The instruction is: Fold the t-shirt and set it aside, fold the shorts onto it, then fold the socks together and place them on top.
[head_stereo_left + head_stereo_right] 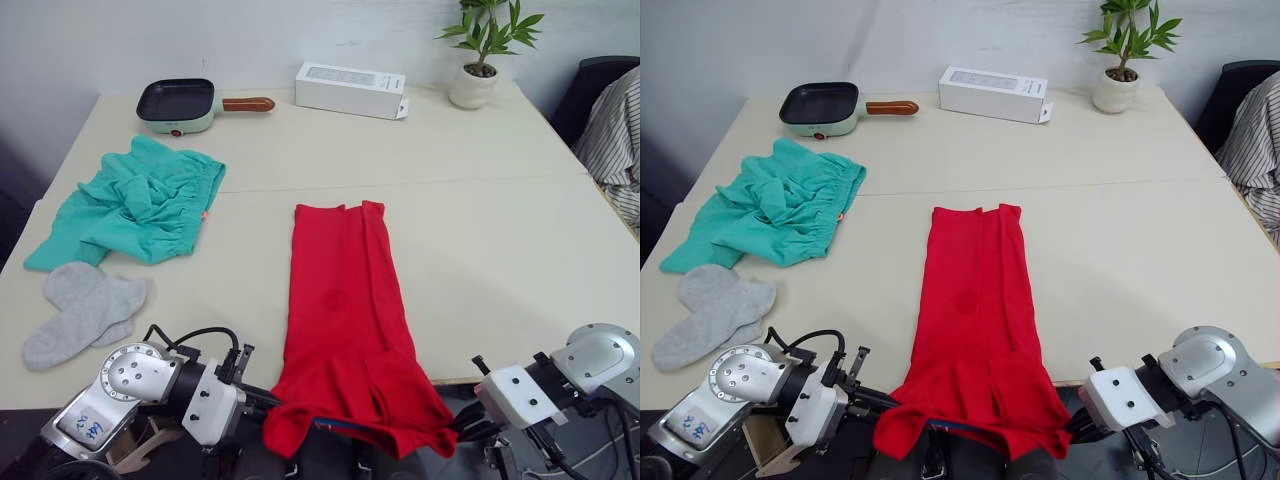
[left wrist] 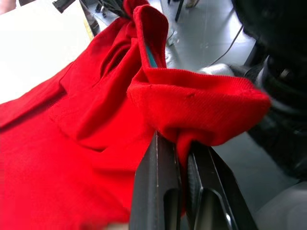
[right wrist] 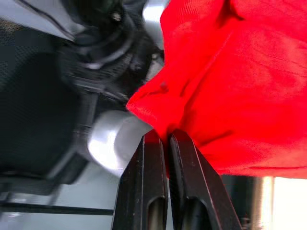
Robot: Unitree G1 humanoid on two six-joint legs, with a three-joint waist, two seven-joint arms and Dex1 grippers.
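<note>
At table's near edge, long folded red t-shirt (image 1: 345, 310), both hands pinching corners

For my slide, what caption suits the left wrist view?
Left gripper pinching a corner of the red t-shirt.

Bright, even light (soft shadows); wrist views blurred.

A: Colours on the bench (image 1: 480, 230)? It's pale cream, and the t-shirt (image 1: 345, 320) is solid bright red with a blue strip at the collar.

B: Yep. The shorts (image 1: 140, 205) are plain teal-green with a tiny orange tag, and the socks (image 1: 85, 308) are plain light grey.

A: At the back there's a mint pan (image 1: 180, 104) with a black inside and brown handle, a white box (image 1: 350, 89), and a green plant (image 1: 490, 30) in a white pot.
</note>
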